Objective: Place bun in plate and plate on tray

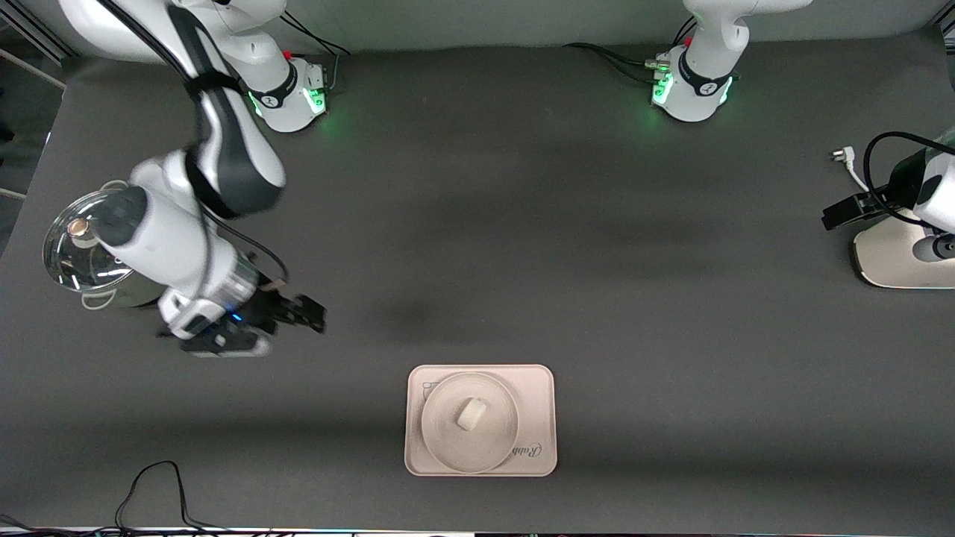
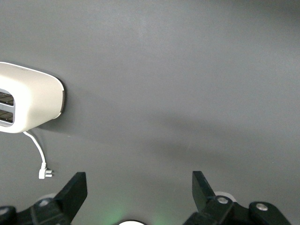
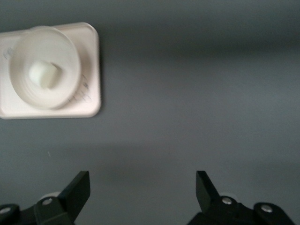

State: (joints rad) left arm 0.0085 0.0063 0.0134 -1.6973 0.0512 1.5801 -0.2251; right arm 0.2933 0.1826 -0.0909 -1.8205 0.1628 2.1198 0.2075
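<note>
A robotics lab is showing itself here: two bolted arm bases (image 1: 295, 97) are glowing green at the frame's top, cables (image 1: 153, 492) trailing across the dark matted surface (image 1: 522, 224).

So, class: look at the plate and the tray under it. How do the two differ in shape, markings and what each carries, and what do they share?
Shape: the plate is round with a raised rim; the tray is rectangular with rounded corners.
Markings: the plate is plain; the tray bears script lettering and a small drawing.
Load: the plate holds the bun; the tray carries the plate.
Both are cream-beige.
</note>
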